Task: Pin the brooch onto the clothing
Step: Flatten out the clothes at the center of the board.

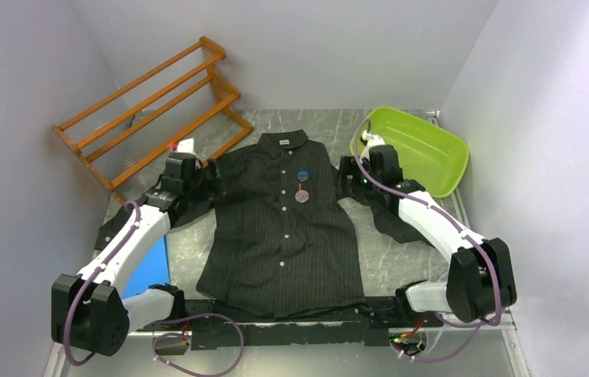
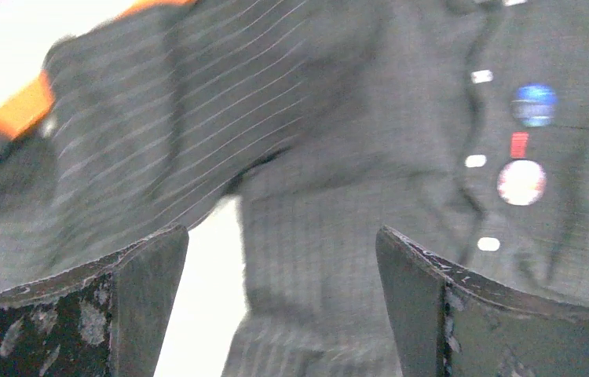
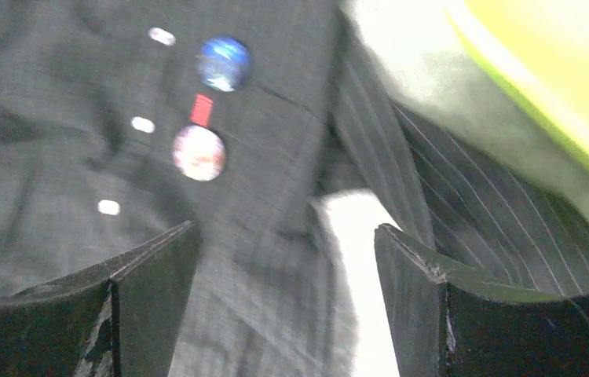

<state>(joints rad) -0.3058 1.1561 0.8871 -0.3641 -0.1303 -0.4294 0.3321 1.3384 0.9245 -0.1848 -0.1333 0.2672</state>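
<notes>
Left wrist view: left gripper (image 2: 282,236) released, empty, over the shirt (image 2: 338,181) at its left sleeve seam. Right gripper (image 3: 283,232) also spread, empty, above the right sleeve, near the green tub (image 1: 425,149). Blue brooch (image 2: 534,104) and pinkish brooch (image 2: 521,181) sit on the chest. Risk: low fingers snag sleeve fabric, drag the shirt, pop 1 pin. Clasps not visible.

black pinstriped shirt (image 1: 283,243), lime-green tub (image 1: 425,157)
</notes>
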